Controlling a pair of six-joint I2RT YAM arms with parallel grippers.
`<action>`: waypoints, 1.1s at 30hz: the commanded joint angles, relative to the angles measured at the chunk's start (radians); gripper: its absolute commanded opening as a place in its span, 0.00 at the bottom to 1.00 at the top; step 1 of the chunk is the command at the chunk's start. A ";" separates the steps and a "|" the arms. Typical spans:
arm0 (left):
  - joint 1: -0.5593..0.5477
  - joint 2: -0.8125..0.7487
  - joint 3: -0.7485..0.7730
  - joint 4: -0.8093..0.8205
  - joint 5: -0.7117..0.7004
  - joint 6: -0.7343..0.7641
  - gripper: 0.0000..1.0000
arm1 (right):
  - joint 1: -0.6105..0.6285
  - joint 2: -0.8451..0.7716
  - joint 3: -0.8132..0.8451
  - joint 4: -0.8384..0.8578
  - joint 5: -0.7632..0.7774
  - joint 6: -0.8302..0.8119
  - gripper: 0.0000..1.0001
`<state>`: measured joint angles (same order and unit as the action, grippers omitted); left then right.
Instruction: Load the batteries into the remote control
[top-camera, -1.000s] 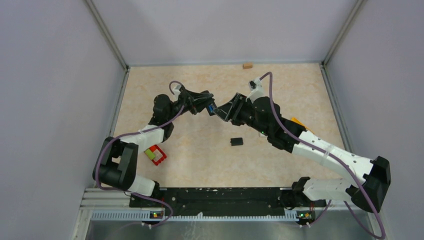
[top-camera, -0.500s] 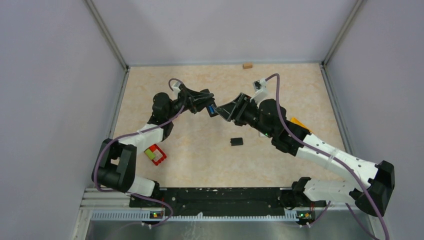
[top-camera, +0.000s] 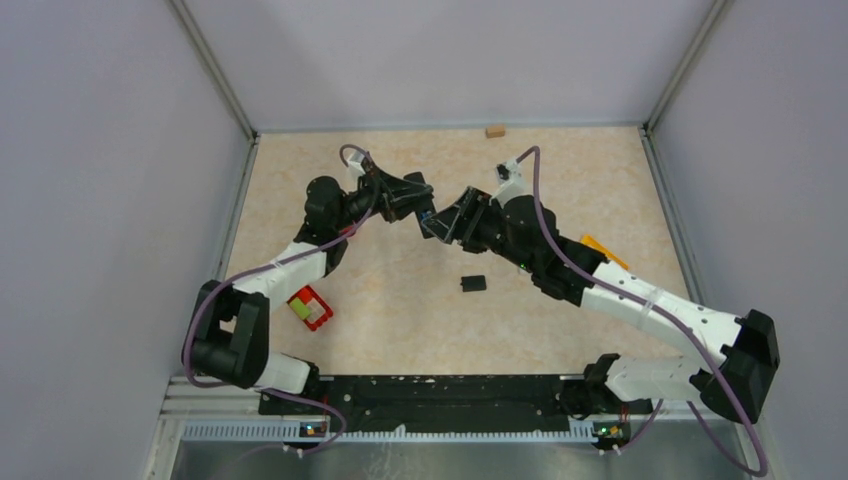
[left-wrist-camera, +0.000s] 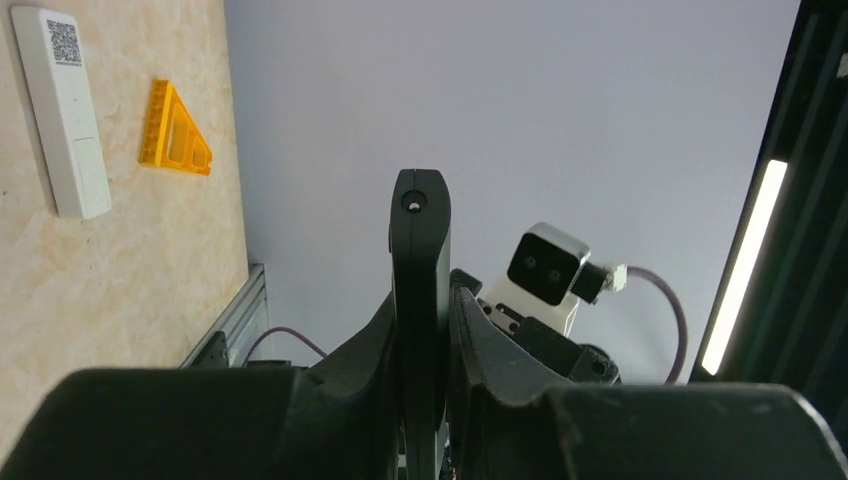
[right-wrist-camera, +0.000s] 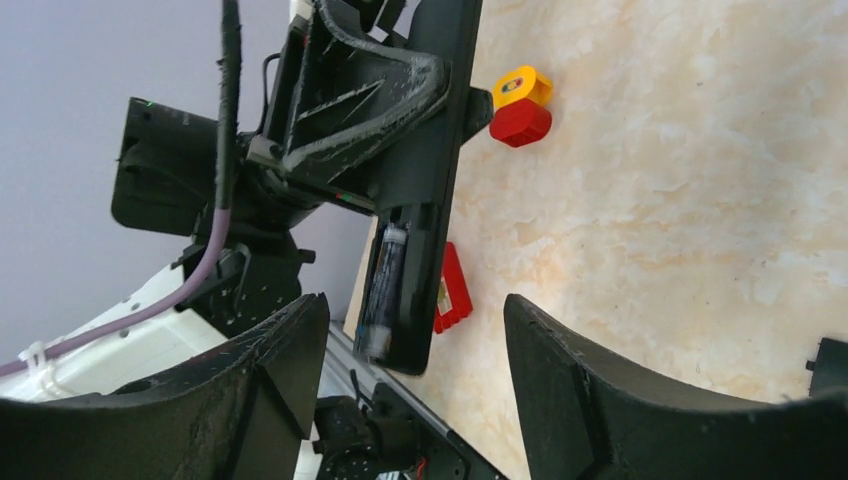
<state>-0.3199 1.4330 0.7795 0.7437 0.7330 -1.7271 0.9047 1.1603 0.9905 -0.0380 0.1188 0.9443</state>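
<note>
A battery lies in the open compartment at one end of a black remote control. The left hand is clamped on this remote and holds it in the air above the table, between the two arms. The right hand faces the compartment with its fingers spread wide, holding nothing. On the table lie a small black square piece, a white remote and an orange triangular piece.
</note>
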 joint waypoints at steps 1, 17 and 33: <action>-0.013 -0.052 0.048 -0.028 0.045 0.142 0.00 | -0.013 0.029 0.082 -0.017 -0.004 0.000 0.64; -0.016 -0.055 0.049 -0.022 0.062 0.154 0.00 | -0.038 0.044 0.051 0.008 -0.047 0.043 0.31; -0.015 -0.029 0.055 -0.009 0.055 0.111 0.00 | -0.041 -0.016 0.032 0.044 -0.033 0.029 0.68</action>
<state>-0.3313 1.4090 0.7914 0.6800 0.7883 -1.5993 0.8722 1.2045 1.0157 -0.0666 0.0837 0.9871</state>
